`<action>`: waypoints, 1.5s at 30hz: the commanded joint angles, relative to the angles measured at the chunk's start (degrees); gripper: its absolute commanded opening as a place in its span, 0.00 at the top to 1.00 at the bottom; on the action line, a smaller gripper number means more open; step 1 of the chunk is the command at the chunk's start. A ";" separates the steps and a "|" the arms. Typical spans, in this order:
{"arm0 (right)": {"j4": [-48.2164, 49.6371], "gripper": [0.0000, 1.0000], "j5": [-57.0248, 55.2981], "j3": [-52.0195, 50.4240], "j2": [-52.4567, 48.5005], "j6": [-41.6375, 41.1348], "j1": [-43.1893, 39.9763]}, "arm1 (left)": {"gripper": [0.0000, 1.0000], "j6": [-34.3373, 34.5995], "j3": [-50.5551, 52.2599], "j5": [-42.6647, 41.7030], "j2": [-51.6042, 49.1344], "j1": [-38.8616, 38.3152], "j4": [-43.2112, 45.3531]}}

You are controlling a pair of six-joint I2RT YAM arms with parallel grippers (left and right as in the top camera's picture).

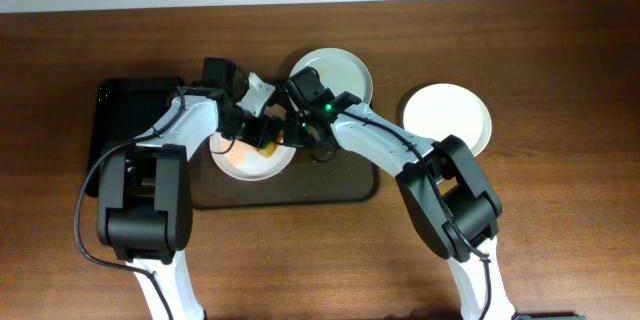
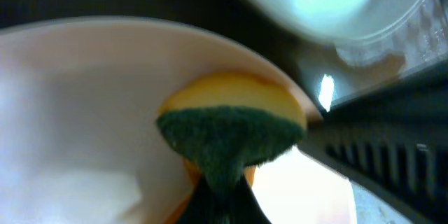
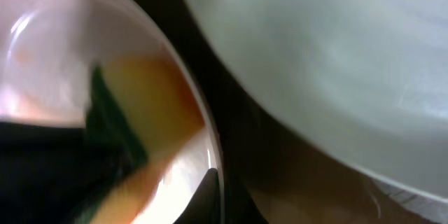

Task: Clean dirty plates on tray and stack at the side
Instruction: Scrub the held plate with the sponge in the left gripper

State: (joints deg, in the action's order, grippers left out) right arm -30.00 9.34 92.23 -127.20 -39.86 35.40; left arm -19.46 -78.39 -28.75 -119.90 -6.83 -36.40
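I am at the wiping step. My left pincer (image 1: 262,140) is clenched on a yellow sponge with a green scouring face (image 2: 231,129), and the sponge is pressed into the smeared plate (image 1: 250,163), which lies on the left half of the brown tray (image 1: 340,192). My right pincer (image 1: 298,135) sits at that plate's right rim, seemingly to steady it. I cannot tell whether it actually grips the rim.

Orange sauce still shows on the plate, so I judge the next move is more scrubbing across the stain, then lifting the plate off to the right of the tray.

I count three plates. The smeared one is on the tray, the second plate (image 1: 335,68) is at the tray's far edge, and the third plate (image 1: 447,120) is on the table right of the tray, looking clean. There is one sponge, one brown tray, and one black tray (image 1: 125,120) to the brown tray's left.
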 commanded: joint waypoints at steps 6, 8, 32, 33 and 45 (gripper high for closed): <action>-0.02 0.96 -0.35 -0.81 -1.11 0.63 0.55 | 0.99 18.53 2.21 23.71 -2.89 3.74 -14.14; -0.02 0.96 -0.35 -0.81 -1.11 0.63 0.55 | 1.00 25.35 2.21 32.15 -2.89 4.72 -13.40; 1.16 0.96 17.05 -1.31 -4.46 2.34 -3.89 | 1.00 19.58 2.23 12.83 -2.91 7.63 -7.39; 1.16 0.96 17.03 -1.31 -4.46 2.36 -3.87 | 0.99 14.84 2.23 7.69 -2.91 7.04 -8.70; 1.31 0.96 17.05 -1.31 -4.46 2.99 -3.87 | 0.99 17.35 2.23 12.52 -2.91 2.54 7.58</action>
State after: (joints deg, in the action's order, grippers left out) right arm -28.12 25.19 92.03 -129.29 -37.26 30.79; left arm -13.61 -77.38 -31.05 -119.92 -4.29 -35.07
